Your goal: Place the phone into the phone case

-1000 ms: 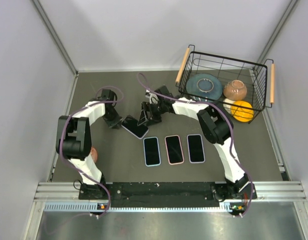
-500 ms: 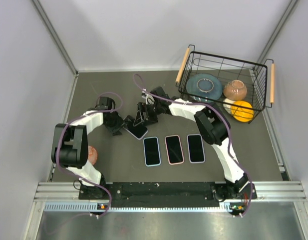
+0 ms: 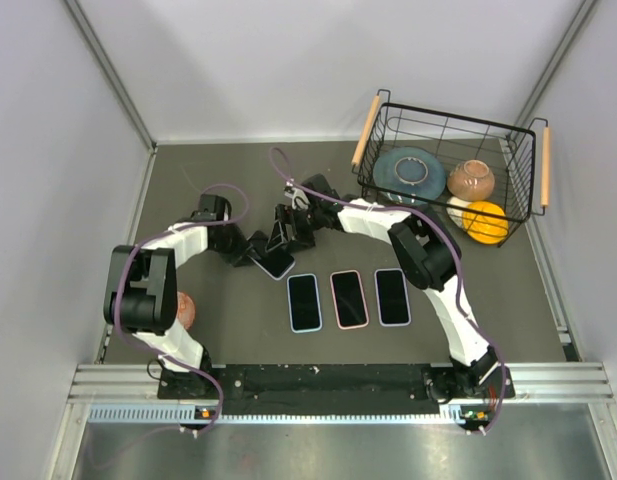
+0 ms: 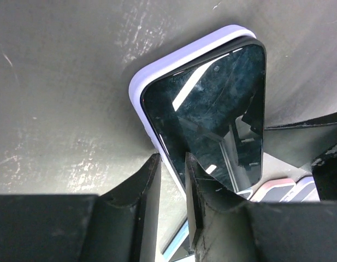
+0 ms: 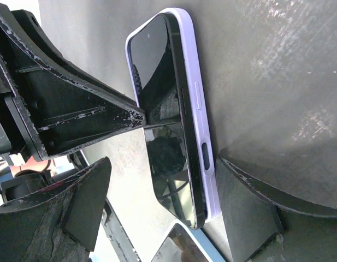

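Note:
A black phone (image 4: 212, 109) lies partly in a lavender phone case (image 4: 157, 68) on the dark table, left of centre in the top view (image 3: 277, 264). One long side of the phone (image 5: 157, 82) stands proud of the case (image 5: 196, 98). My left gripper (image 4: 172, 162) straddles the case's long edge with a narrow gap. One of its fingers (image 5: 102, 123) touches the screen. In the top view the left gripper (image 3: 250, 250) is at the phone's left end. My right gripper (image 5: 164, 159) stands wide open across the phone's width, one finger (image 5: 242, 191) close beside the case. In the top view the right gripper (image 3: 286, 232) is just behind the phone.
Three more cased phones lie in a row near the front: blue (image 3: 304, 301), pink (image 3: 349, 298) and pale (image 3: 393, 296). A wire basket (image 3: 518, 160) at the back right holds a plate, a bowl and an orange. A brown ball (image 3: 186, 310) sits by the left arm.
My left gripper has moved right, up to the phone's left end, and its jaws widened, then narrowed. The right gripper shifted slightly left. The phone has turned a little.

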Motion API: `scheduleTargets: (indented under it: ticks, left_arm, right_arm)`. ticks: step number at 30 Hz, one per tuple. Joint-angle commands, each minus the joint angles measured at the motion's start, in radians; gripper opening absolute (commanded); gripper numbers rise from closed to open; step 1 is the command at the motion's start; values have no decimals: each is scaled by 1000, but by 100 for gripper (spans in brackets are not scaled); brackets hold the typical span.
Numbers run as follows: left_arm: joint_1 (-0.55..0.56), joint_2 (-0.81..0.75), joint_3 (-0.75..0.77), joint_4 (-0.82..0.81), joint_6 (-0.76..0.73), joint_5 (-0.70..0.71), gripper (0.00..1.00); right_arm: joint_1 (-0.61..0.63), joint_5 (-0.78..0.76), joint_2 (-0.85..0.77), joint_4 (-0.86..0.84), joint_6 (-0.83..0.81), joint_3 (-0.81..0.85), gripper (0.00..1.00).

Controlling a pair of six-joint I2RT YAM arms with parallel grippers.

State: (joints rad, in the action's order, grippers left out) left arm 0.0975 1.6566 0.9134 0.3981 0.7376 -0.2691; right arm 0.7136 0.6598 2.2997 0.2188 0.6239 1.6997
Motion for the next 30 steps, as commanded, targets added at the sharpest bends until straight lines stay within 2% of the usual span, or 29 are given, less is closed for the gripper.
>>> scheduleTargets:
  ticks: [1, 3, 7, 12, 13, 14, 17, 27, 29, 30]
  left_arm:
    - [2, 43, -22, -5, -23, -4, 23]
    - [-2, 46, -21, -7, -29, -12, 18]
    - [-18, 48, -22, -36, -55, -94, 25]
    - [-59, 68, -27, -45, -70, -168, 21]
    - [-65, 69, -27, -45, -75, -177, 23]
    - [-68, 68, -27, -42, -81, -183, 31]
    - [-70, 51, -15, -16, -112, -157, 38]
    - [-73, 57, 13, 41, -133, -101, 36]
    - [-73, 58, 16, 51, -136, -87, 36]
    - [-74, 58, 19, 51, -139, -82, 36]
  right_arm:
    - [26, 76, -2, -64, 71, -9, 76]
    - [26, 104, 4, -99, 94, -9, 76]
    - [27, 187, 20, -180, 169, -12, 75]
    - [27, 251, 21, -330, 258, -52, 65]
    - [27, 271, 21, -349, 267, -60, 63]
    - [26, 274, 18, -358, 272, -72, 63]
    - [27, 276, 12, -369, 273, -86, 59]
    - [26, 291, 4, -447, 316, -117, 36]
    - [26, 296, 1, -453, 316, -124, 36]
    - [26, 297, -2, -461, 315, -127, 39]
